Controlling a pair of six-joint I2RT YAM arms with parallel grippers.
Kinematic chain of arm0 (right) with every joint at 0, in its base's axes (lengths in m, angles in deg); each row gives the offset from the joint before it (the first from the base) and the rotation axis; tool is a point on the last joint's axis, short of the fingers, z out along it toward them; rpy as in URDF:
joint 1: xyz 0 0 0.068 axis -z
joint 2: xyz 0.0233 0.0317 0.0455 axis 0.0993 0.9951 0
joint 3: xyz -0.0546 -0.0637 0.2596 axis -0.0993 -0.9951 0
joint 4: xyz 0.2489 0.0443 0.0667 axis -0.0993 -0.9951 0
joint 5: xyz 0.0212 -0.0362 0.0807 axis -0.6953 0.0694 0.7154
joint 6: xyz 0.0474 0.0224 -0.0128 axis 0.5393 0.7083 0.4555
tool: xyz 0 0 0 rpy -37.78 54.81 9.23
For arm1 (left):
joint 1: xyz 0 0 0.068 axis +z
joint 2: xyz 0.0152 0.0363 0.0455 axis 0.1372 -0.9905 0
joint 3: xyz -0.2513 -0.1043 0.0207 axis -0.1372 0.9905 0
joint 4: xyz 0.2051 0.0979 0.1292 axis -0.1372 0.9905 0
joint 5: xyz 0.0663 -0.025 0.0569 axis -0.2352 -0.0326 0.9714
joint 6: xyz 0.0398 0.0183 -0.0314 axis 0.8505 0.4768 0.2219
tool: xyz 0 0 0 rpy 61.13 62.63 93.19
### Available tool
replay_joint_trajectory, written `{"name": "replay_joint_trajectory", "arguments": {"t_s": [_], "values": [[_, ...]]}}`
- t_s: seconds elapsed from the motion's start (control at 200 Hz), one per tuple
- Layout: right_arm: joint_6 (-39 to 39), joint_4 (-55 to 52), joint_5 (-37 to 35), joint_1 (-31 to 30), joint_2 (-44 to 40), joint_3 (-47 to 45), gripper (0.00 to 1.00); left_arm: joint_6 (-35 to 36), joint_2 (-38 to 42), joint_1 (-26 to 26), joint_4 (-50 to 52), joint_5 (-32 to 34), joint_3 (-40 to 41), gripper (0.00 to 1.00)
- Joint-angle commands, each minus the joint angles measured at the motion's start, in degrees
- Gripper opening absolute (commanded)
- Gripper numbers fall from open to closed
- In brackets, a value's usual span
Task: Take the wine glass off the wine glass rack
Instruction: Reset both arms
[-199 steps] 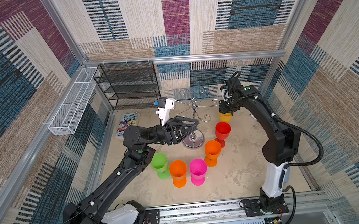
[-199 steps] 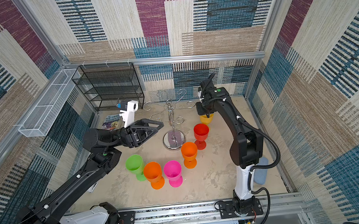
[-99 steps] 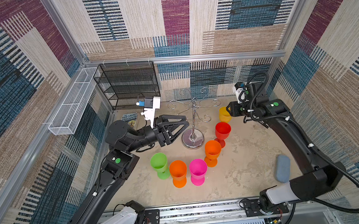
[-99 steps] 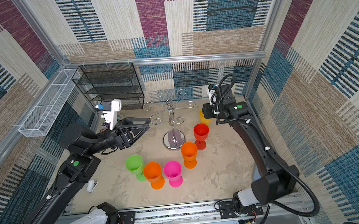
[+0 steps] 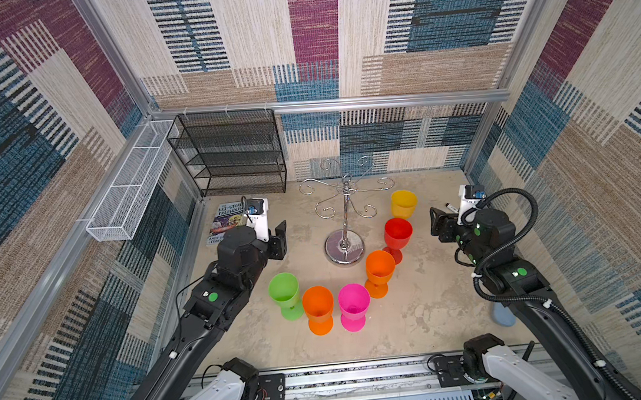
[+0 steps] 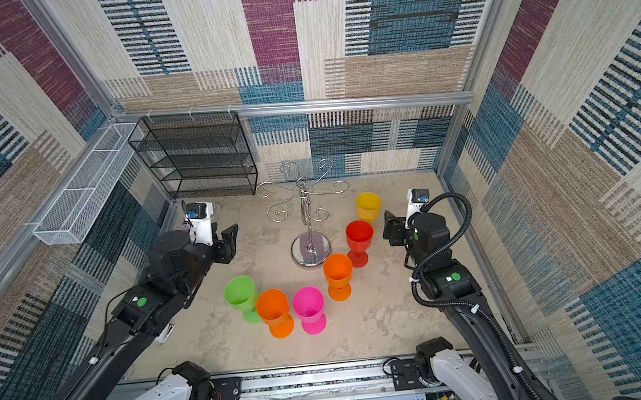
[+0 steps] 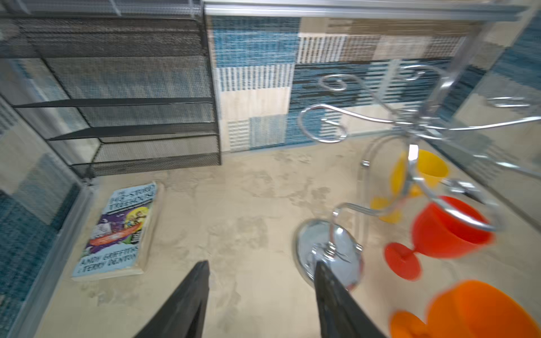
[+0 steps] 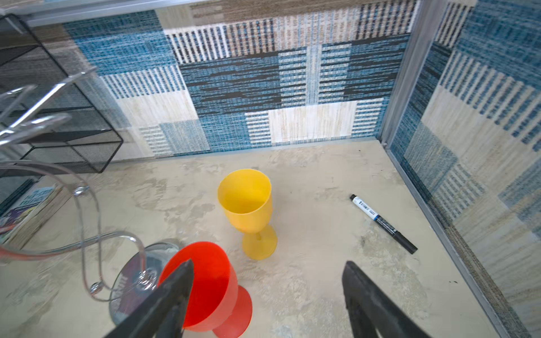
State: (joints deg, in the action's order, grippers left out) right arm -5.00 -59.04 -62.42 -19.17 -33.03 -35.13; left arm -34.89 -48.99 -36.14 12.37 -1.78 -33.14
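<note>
Looks like the final step, yellow wine glass (image 5: 403, 203) upright on the counter (image 5: 434, 297) near the bare wine glass rack (image 5: 345, 214), left pincer (image 7: 261, 263) and right pincer (image 8: 268, 262) both open and empty; calls only for backing clear.

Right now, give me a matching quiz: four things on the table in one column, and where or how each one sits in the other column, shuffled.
1 wine glass rack
2 yellow glass
3 book
4 marker

a lying flat near the black mesh shelf
b standing, all its curled arms bare
c lying down, black with a white label
d upright on its foot, open end up

Pairs: 1-b, 2-d, 3-a, 4-c
</note>
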Motion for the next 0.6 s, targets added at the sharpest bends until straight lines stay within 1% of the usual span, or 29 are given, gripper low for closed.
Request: {"name": "replay_joint_trajectory", "arguments": {"t_s": [0.0, 0.175, 0.25, 0.376, 0.496, 0.556, 0.596], "values": [[1.0, 11.9, -7.1, 0.0, -1.6, -5.1, 0.83, 7.8, -2.2, 3.2, -16.1, 9.5, 6.3, 0.60], [3.4, 12.3, -6.1, 0.0, -0.4, -7.0, 0.84, 8.9, -6.1, 13.6, -31.4, 1.4, 18.7, 0.60], [4.4, 13.3, -6.9, 0.0, -0.7, -8.6, 0.84, 10.2, -7.9, 16.6, -37.5, -0.3, 23.4, 0.60], [4.0, 16.1, -7.6, 0.0, -1.8, -11.1, 0.84, 10.7, -12.0, 21.6, -41.5, -5.7, 26.7, 0.60], [3.8, 16.9, -8.7, 0.0, 0.2, -11.4, 0.84, 9.4, -17.9, 24.9, -45.5, -10.2, 28.7, 0.59], [3.9, 18.2, -9.8, 0.0, 1.4, -12.2, 0.84, 7.5, -20.7, 26.5, -50.0, -13.1, 30.7, 0.59], [4.1, 19.8, -10.5, 0.0, 2.3, -13.0, 0.84, 6.4, -22.5, 27.7, -55.1, -15.2, 32.1, 0.59]]}}
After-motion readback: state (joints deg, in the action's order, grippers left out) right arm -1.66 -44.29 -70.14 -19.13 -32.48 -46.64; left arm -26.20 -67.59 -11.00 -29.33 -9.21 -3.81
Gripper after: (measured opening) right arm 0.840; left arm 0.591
